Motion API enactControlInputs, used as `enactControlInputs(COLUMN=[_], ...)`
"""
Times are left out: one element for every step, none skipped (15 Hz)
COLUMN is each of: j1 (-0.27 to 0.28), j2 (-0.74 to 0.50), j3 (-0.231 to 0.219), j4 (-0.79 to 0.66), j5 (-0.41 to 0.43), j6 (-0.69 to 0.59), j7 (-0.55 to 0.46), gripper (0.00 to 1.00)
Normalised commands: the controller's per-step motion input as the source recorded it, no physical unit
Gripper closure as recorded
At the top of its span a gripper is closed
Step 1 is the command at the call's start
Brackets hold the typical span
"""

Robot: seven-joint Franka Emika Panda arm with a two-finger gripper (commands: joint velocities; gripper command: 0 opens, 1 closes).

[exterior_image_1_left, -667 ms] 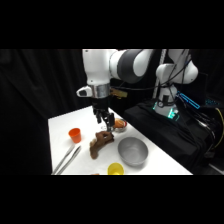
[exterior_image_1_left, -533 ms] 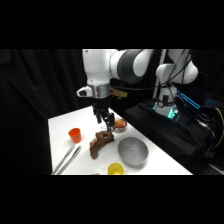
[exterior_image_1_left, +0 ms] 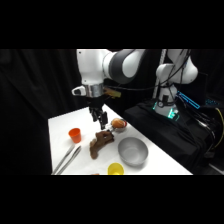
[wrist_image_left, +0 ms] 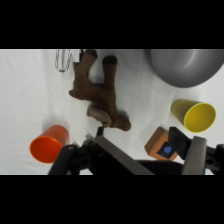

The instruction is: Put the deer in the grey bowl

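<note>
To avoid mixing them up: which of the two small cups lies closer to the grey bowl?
The yellow cup, right beside the grey bowl. The orange cup lies beyond the deer.

orange cup (wrist_image_left: 47, 146) upright, yellow cup (wrist_image_left: 195, 115), metal tongs (exterior_image_1_left: 67, 159), white table (exterior_image_1_left: 62, 125)

grey bowl (wrist_image_left: 186, 67): shiny metal | deer (wrist_image_left: 100, 92): matt, rough brown

Dim dark backdrop, bright table, soft blur
</note>
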Motion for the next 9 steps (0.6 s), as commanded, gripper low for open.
enactControlInputs(j1=[-0.086,-0.074,-0.062,-0.054,-0.046,-0.042,-0.053,-0.058,-0.067], j2=[0.23,0.24,0.25,0.25,0.26,0.25,0.26,0.27,0.27], j3=[-0.026,-0.007,0.012,0.027,0.04,0.045,0.058,0.063,0.065], j4=[0.32,0.3,0.28,0.26,0.22,0.2,0.18,0.17,0.17], j5=[-0.001,0.017,0.036,0.056,0.062,0.058,0.079,0.076,0.075], j6=[0.0,0.0,0.01,0.01,0.04,0.06,0.09,0.11,0.13], j7=[-0.11,-0.12,-0.12,-0.13,-0.13,-0.12,-0.15,-0.16,-0.17], gripper=[0.0,0.0,0.0,0.0,0.0,0.0,0.0,0.0,0.0])
